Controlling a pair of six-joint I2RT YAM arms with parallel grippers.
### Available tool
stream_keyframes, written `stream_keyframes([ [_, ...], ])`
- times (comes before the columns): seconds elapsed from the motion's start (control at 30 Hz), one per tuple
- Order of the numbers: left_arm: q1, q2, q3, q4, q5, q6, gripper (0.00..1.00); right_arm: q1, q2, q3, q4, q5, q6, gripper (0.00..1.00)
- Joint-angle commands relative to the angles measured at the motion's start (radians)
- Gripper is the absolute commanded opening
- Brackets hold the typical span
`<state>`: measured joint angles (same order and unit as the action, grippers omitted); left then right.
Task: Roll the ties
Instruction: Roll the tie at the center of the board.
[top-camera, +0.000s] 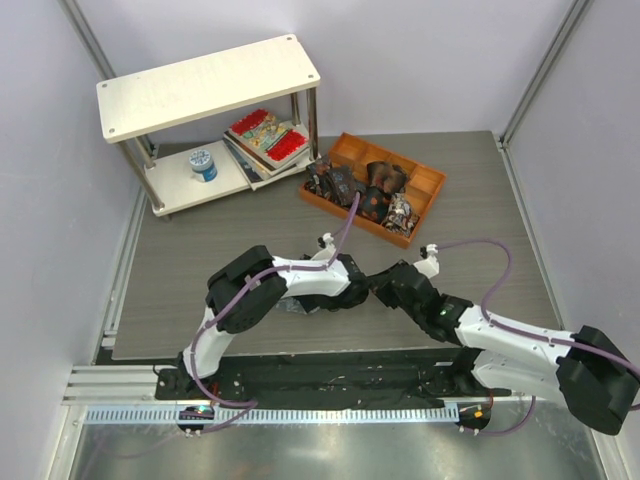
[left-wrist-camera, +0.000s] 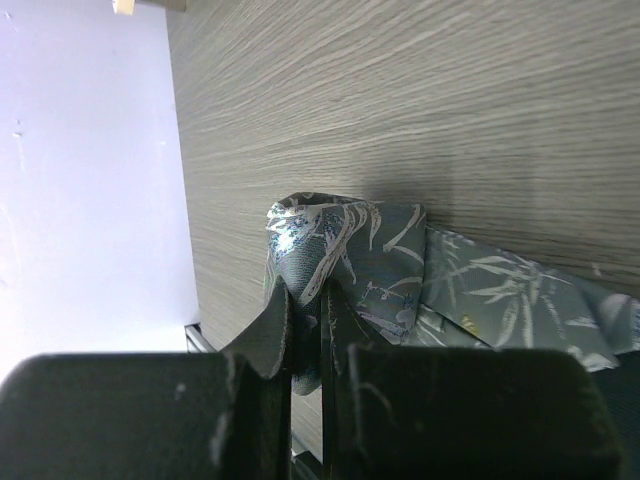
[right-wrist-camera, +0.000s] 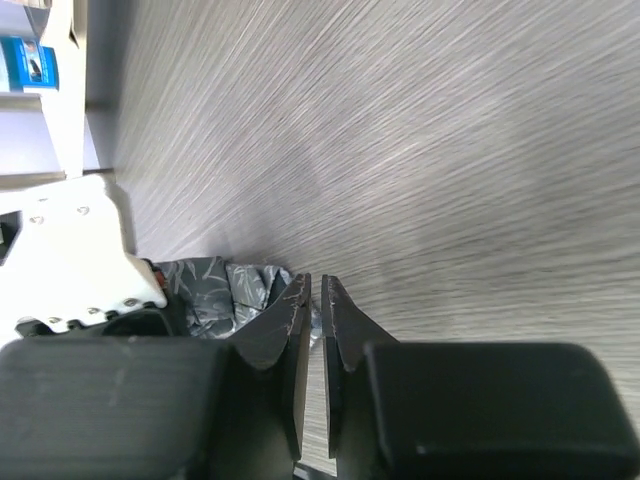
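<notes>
1 grey-blue tie (left-wrist-camera: 372, 262) sits pinched in the left gripper (left-wrist-camera: 305, 302).

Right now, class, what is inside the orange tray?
Small dark rolled ties with red prints sit in the orange tray; one end compartment looks bare. Whatever lies beneath the rolls is covered.

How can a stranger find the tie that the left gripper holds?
Look at the grey table, at the middle near its front edge. There the left gripper pinches a grey-blue tie with a pale leaf pattern. Unlike the dark, red-printed ties in the orange tray, it lies on the bare table.
</notes>
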<state>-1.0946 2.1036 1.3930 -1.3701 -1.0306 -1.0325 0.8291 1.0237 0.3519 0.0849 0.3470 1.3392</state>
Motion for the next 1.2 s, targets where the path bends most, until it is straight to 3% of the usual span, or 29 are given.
stream_keyframes([
  [0.0,-0.045,0.047,0.043,-0.196,-0.037,-0.025,0.0,0.004,-0.085,-0.021,0.027,0.075,0.044,0.16],
  [0.3,-0.099,0.058,0.046,-0.12,0.047,0.104,0.06,0.004,-0.134,-0.05,0.024,0.098,0.067,0.17],
  [0.4,-0.103,0.015,0.031,-0.04,0.112,0.156,0.19,0.002,-0.145,-0.056,0.024,0.101,0.072,0.17],
  [0.63,-0.103,-0.053,0.008,0.075,0.231,0.278,0.35,0.004,-0.154,-0.062,0.024,0.106,0.072,0.18],
  [1.03,-0.103,-0.151,-0.014,0.189,0.389,0.357,0.63,0.004,-0.145,-0.056,0.029,0.101,0.064,0.19],
  [1.17,-0.099,-0.208,-0.015,0.221,0.424,0.361,0.82,0.004,-0.122,-0.048,0.045,0.09,0.042,0.21],
])
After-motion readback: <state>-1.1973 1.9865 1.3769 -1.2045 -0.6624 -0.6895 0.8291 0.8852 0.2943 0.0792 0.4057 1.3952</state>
